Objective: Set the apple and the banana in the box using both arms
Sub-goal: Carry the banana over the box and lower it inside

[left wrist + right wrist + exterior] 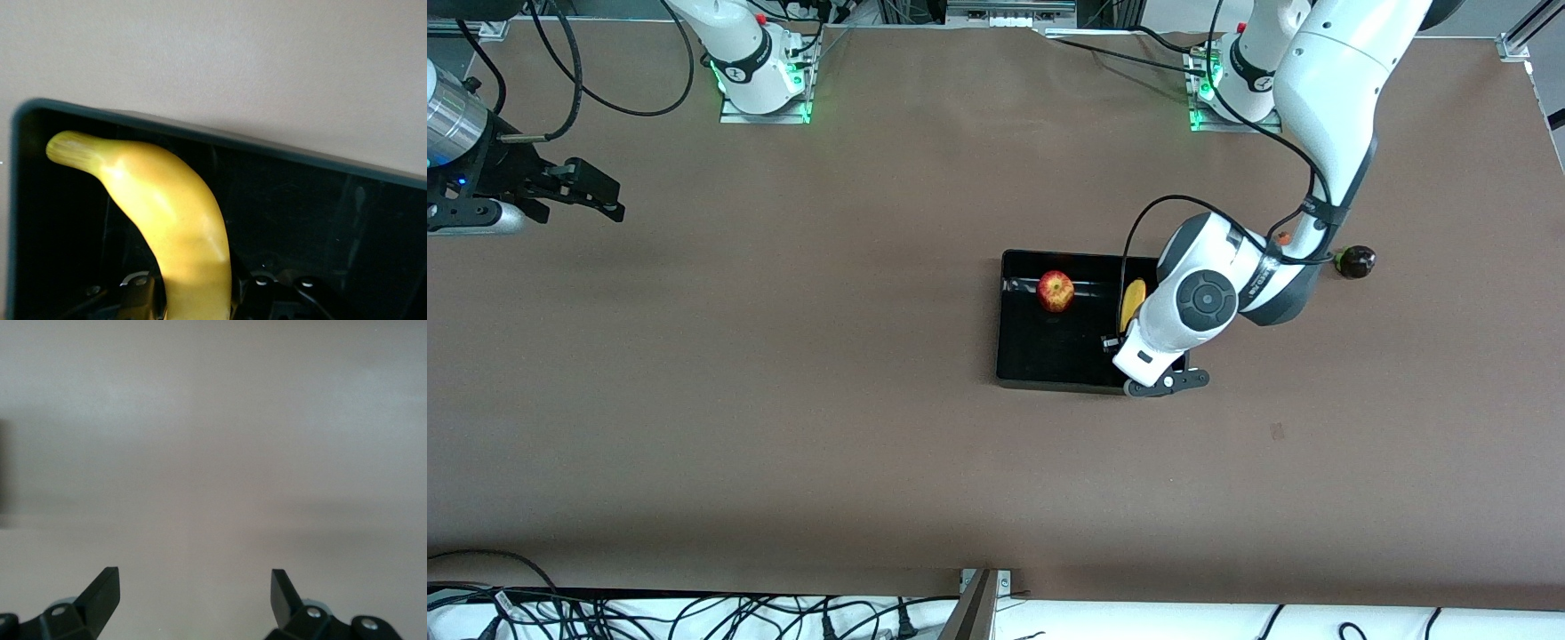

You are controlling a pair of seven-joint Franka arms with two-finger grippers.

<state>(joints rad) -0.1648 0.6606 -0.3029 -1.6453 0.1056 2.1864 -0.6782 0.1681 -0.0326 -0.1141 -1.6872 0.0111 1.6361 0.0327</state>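
1. Now your left gripper point(197, 303) pinches the banana point(167, 220) inside the box point(1014, 356), low enough to release.
2. Apple point(1056, 291) lies in the box already.
3. Your right gripper point(193, 593) waits spread over bare table.

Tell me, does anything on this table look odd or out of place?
Nothing stands out. The apple sits in the black box, and the left pincer holds the banana inside the box. The right pincer waits open over bare table. A small dark fruit lies toward the left arm's end.
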